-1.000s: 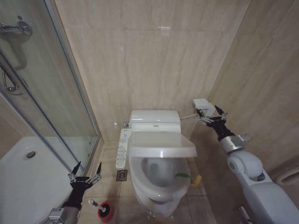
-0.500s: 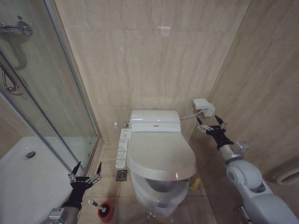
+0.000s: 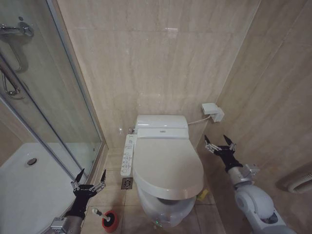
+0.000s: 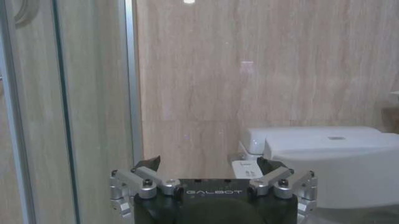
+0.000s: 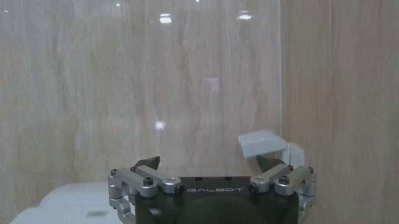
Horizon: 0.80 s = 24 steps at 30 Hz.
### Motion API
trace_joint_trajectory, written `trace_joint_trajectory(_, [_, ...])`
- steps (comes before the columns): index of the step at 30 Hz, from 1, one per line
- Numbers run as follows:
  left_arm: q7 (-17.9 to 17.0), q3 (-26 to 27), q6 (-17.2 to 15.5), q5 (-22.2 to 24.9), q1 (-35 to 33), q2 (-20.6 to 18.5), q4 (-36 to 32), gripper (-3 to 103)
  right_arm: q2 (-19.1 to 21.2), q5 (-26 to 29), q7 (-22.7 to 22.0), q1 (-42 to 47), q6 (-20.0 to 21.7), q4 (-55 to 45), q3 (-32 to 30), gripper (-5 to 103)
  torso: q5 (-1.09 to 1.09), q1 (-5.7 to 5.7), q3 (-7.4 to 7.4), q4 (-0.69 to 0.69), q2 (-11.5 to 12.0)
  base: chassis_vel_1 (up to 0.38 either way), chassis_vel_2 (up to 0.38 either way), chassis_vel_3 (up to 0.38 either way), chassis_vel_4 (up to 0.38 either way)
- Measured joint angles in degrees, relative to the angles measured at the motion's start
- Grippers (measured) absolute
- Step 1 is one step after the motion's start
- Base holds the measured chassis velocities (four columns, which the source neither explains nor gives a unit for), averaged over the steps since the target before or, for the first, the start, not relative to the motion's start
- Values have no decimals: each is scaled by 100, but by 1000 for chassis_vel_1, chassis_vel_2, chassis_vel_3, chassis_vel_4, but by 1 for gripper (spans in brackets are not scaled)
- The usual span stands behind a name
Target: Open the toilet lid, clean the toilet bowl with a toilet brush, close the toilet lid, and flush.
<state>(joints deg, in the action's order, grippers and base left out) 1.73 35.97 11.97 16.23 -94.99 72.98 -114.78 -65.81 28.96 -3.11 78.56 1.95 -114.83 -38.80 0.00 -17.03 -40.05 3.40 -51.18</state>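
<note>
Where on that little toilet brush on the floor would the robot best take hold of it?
Probably the thin white handle of the toilet brush, approached from above by the open left gripper hovering over it. The handle sticks out sideways from the red holder, toward that gripper.

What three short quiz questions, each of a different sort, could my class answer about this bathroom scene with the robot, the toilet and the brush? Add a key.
1. True or false: the toilet lid is still coming down over the toilet bowl.
2. Where is the toilet brush? A) in the left gripper; B) on the floor with its red holder, below the left gripper; C) inside the bowl.
3. Fill in: the right gripper hangs open beside the toilet, holding ____.

Key: 1 true; 2 B; 3 nothing.
</note>
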Motion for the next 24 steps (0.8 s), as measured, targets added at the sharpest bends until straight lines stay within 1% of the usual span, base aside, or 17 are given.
trace_joint_trajectory(5, [0,0,0,0,0,0,0,100,-162,-99,52,265,-127,-77,-73,100,1,0,0,1,0,0,0,0,0])
trace_joint_trajectory(12, [0,0,0,0,0,0,0,100,-324,-154,137,557,-147,-205,-247,100,0,0,0,0,0,0,0,0,0])
trace_joint_trajectory(17, [0,0,0,0,0,0,0,100,-552,-467,181,824,-242,-198,-313,100,0,0,0,1,0,0,0,0,0])
trace_joint_trajectory(24, [0,0,0,0,0,0,0,100,-768,-631,175,1032,-251,-205,-378,100,0,0,0,1,0,0,0,0,0])
